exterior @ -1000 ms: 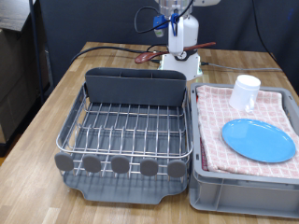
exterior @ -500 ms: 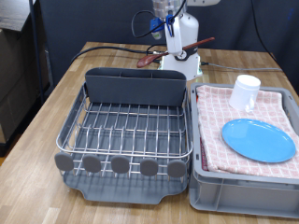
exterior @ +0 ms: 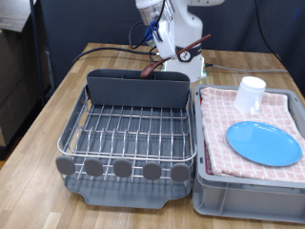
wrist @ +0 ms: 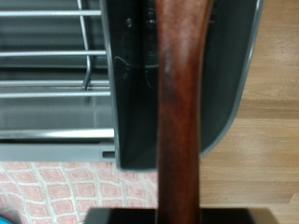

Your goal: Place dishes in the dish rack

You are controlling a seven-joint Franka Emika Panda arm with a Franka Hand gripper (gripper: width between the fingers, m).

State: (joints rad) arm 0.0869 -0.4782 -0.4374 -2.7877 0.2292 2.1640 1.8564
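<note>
My gripper [exterior: 175, 52] is shut on the dark reddish-brown wooden spoon [exterior: 164, 61] and holds it tilted above the back edge of the dish rack's grey cutlery holder [exterior: 137, 89]. The spoon's lower end hangs just over the holder's rim. In the wrist view the spoon [wrist: 182, 103] runs down the middle, over the cutlery holder [wrist: 135, 93] and beside the wire grid [wrist: 56, 65]. The light-blue plate [exterior: 263, 142] and the white mug [exterior: 251, 93] lie on the checkered cloth at the exterior view's right. The wire dish rack [exterior: 133, 134] holds no dishes.
A grey bin [exterior: 250, 191] with the checkered cloth stands right of the rack. The robot's white base [exterior: 186, 67] and dark cables [exterior: 105, 52] are behind the rack on the wooden table [exterior: 38, 124]. A row of grey knobs [exterior: 122, 169] lines the rack's front.
My gripper has moved towards the exterior view's left and lower with the spoon. The spoon's lower end now reaches the cutlery holder's rim.
</note>
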